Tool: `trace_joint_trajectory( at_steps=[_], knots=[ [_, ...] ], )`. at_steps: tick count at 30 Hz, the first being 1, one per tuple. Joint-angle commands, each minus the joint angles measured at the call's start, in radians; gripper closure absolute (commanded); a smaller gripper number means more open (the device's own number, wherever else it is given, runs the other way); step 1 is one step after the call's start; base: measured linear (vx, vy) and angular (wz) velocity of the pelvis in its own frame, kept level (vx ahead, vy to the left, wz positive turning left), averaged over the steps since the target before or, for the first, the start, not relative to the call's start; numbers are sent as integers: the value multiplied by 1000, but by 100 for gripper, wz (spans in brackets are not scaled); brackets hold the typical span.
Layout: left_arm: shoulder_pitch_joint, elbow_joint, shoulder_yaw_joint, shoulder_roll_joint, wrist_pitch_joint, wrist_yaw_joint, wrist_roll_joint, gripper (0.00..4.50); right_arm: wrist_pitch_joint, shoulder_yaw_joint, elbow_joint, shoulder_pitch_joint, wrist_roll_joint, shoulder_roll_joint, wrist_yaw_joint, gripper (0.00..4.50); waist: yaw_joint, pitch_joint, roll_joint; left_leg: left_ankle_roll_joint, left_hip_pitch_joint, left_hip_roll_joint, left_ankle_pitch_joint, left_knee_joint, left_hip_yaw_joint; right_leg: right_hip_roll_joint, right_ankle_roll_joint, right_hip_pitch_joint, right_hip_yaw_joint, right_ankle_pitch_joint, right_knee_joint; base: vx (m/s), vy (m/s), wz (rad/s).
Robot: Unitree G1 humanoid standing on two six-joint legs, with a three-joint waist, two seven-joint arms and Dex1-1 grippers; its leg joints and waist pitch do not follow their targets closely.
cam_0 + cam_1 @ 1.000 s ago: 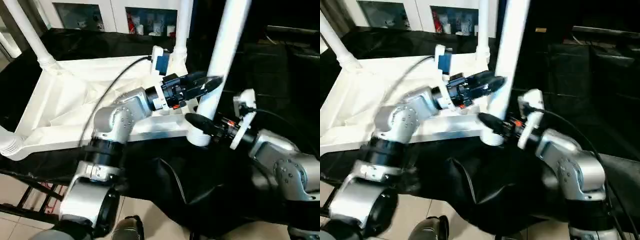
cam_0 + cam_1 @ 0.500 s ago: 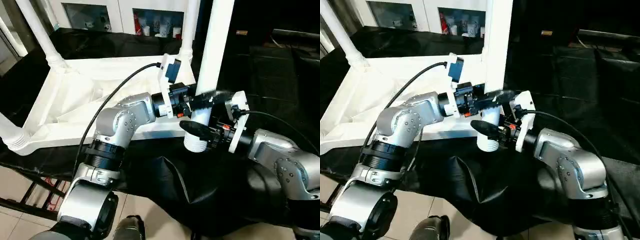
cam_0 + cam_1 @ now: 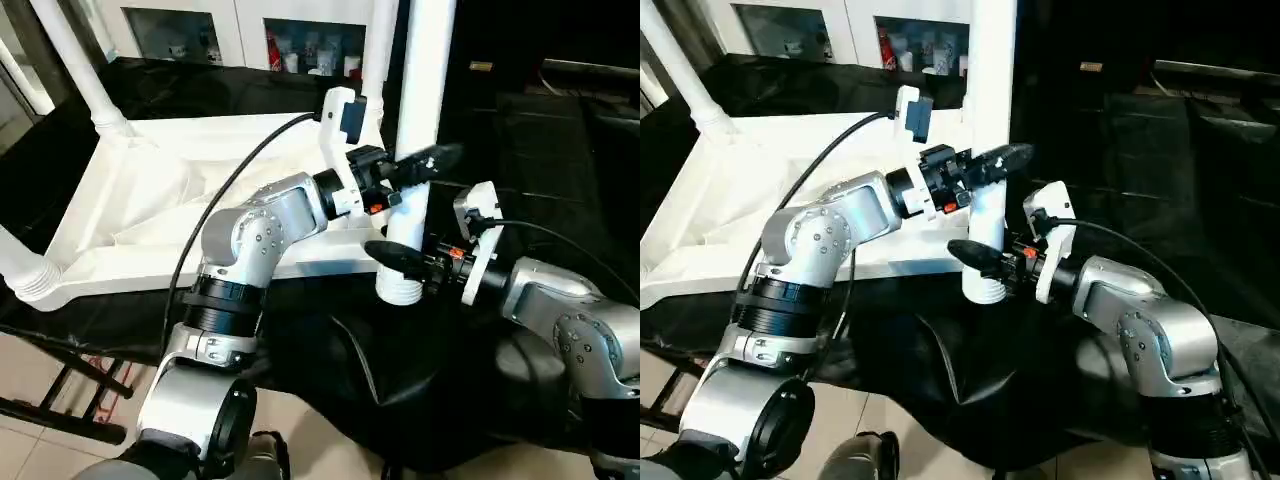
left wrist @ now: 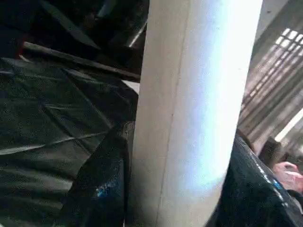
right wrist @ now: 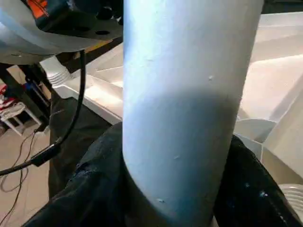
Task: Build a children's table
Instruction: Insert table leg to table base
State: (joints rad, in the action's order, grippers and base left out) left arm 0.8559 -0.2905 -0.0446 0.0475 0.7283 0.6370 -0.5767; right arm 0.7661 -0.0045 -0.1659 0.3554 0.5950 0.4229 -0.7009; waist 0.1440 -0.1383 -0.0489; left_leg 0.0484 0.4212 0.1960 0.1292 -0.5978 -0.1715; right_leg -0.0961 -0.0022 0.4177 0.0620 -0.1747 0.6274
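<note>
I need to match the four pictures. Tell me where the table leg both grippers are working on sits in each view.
Left eye: leg upright, centre-right.
Right eye: leg upright, just right of centre.
Left wrist: fills the middle.
Right wrist: fills the middle.
Shared landmark: the leg's smooth white tube.

White tube leg [image 5: 189, 109], upright, stood clasped between two black fingers [image 5: 94, 189]. Ribbed white tabletop [image 5: 279, 80] lay behind, toward two o'clock. Black cable [image 5: 71, 127] at nine o'clock.
</note>
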Motion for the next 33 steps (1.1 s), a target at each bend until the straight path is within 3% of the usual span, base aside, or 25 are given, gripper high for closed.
trace_joint_trajectory(
  at_steps=[1, 6, 12, 14, 20, 24, 27, 33],
  knots=[
    [14, -21, -20, -5, 1, -53, 32, 247, 1, -2, -37, 30, 17, 0, -14, 259, 1, 116, 26, -54, -22, 14, 157, 52, 3, -41, -204, -62, -32, -173, -76, 0, 0, 0],
    [30, -44, -41, 0, -20, -161, 62, 260, 11, -6, -46, 35, 19, -9, 10, 259, 1, 120, 29, -54, -22, 14, 148, 51, 2, -42, -205, -62, -31, -170, -75, 0, 0, 0],
    [43, -62, -60, 4, -19, -189, 53, 262, 12, -13, -47, 46, 13, -20, 38, 259, 3, 121, 26, -55, -22, 13, 140, 49, 3, -42, -207, -61, -31, -158, -73, 0, 0, 0],
    [45, -64, -65, 7, -18, -204, 55, 262, 31, -40, -30, 58, 32, -44, 70, 203, 1, 120, 26, -56, -21, 12, 143, 50, 3, -42, -208, -61, -31, -162, -74, 0, 0, 0],
    [61, -90, -69, 1, -23, -226, 67, 264, 65, -49, -11, 76, 13, -28, 118, 147, 1, 121, 26, -42, -23, 11, 141, 50, 3, -38, -186, -61, -31, -164, -76, 0, 0, 0],
    [72, -97, -69, -10, -25, -223, 65, 264, 117, -49, -8, 95, 12, -3, 131, 138, 2, 125, 26, -40, -23, 11, 131, 49, 3, -38, -191, -62, -32, -146, -72, 0, 0, 0],
    [76, -95, -63, -17, -30, -202, 61, 264, 190, -62, -7, 116, 49, 9, 139, 138, 3, 126, 30, -47, -22, 11, 122, 48, 3, -40, -206, -64, -31, -126, -68, 0, 0, 0],
    [80, -70, -37, -29, -16, -117, 42, 264, 253, -50, 14, 135, 87, 54, 89, 138, 4, 123, 31, -44, -23, 12, 128, 49, 1, -41, -198, -63, -32, -153, -72, 0, 0, 0]
  ],
)
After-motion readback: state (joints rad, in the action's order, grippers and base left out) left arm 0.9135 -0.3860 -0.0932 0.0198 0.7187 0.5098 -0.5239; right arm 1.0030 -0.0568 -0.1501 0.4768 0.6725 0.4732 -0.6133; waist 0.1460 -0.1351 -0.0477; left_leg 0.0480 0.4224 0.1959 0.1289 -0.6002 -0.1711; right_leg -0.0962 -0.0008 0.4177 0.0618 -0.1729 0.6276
